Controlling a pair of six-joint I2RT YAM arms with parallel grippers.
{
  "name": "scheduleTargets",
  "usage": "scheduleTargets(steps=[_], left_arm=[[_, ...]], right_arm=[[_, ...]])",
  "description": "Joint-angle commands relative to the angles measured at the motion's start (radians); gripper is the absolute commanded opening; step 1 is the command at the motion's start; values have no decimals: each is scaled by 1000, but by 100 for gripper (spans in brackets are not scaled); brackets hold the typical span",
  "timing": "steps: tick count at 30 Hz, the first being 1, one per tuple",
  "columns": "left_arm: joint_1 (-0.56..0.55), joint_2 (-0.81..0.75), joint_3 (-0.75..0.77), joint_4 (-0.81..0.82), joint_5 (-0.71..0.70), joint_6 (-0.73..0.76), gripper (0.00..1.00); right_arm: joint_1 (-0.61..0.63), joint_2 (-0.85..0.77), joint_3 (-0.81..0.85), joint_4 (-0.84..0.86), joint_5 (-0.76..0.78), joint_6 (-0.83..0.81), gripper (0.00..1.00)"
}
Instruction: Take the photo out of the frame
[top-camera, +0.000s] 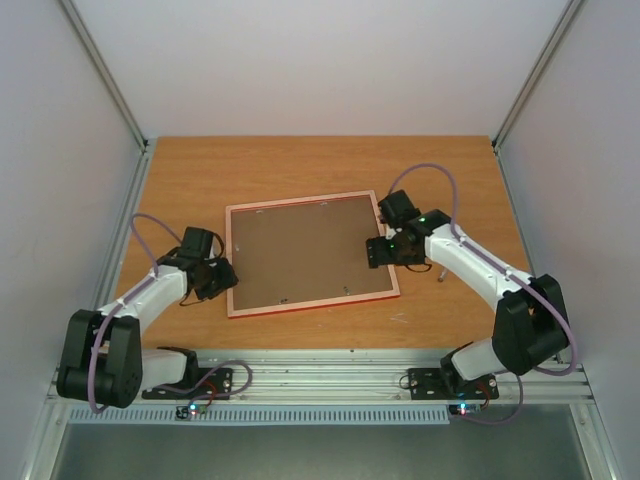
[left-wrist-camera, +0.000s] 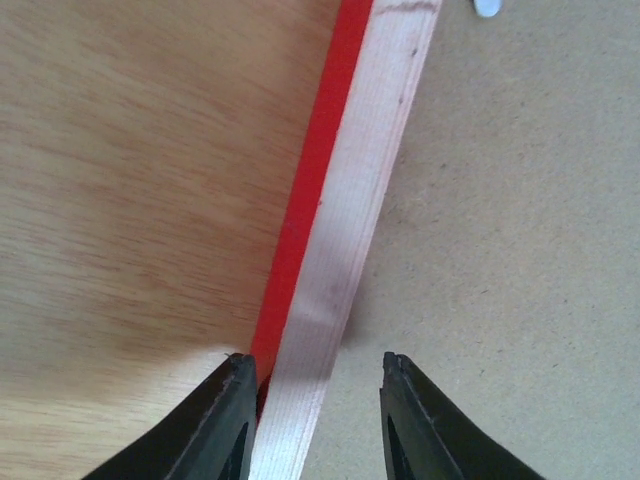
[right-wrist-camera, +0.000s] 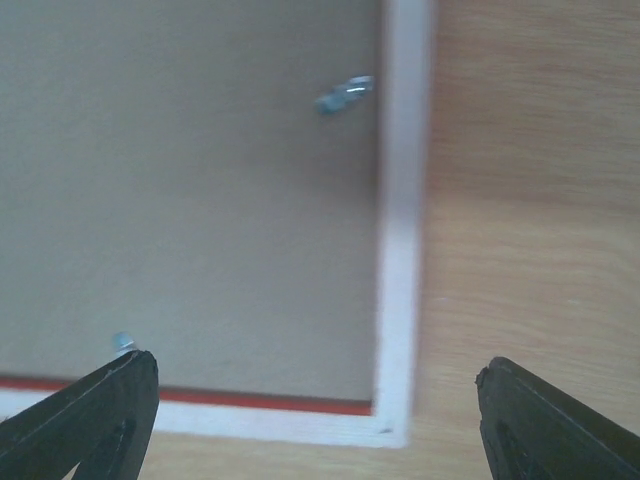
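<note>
The frame (top-camera: 310, 302) lies face down mid-table, pale rim up, with the brown backing board (top-camera: 305, 250) filling it. The photo is hidden beneath the board. My left gripper (top-camera: 222, 278) is open at the frame's left edge. In the left wrist view its jaws (left-wrist-camera: 315, 375) straddle the pale rail (left-wrist-camera: 340, 250); the left finger is against the red outer side (left-wrist-camera: 310, 170). My right gripper (top-camera: 385, 250) is open and empty above the frame's right side. In the right wrist view it (right-wrist-camera: 315, 385) hovers over a corner of the rim (right-wrist-camera: 400, 250) and the board (right-wrist-camera: 190, 200).
Small metal retaining tabs (right-wrist-camera: 343, 95) sit along the board's edges. A small grey piece (top-camera: 440, 272) lies on the wooden table (top-camera: 300, 170) right of the frame. White walls and metal rails enclose the table's sides and near edge.
</note>
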Motion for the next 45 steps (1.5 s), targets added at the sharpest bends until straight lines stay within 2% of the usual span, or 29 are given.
scheduleTargets(steps=[1,8,17,21,29,35,45], left_arm=[[-1,0,-29,45,39,-7,33],[-6,-11,-67,83,53,-10,22],[-34,-5,-96,120,47,-1,27],[-44,-7,-97,125,53,6,23],[-67,-87,-79,90,61,11,12],[-84,-138,-64,63,54,-2,9],[-105,-158,-59,62,64,-24,7]], right_arm=[[112,3,13,66,-56,-78,88],[308,18,4,160,-16,-164,87],[505,25,-44,298,50,-266,86],[576,17,-82,393,63,-337,85],[755,63,-194,649,220,-625,78],[874,199,-187,783,367,-783,78],[978,315,-205,983,570,-959,76]])
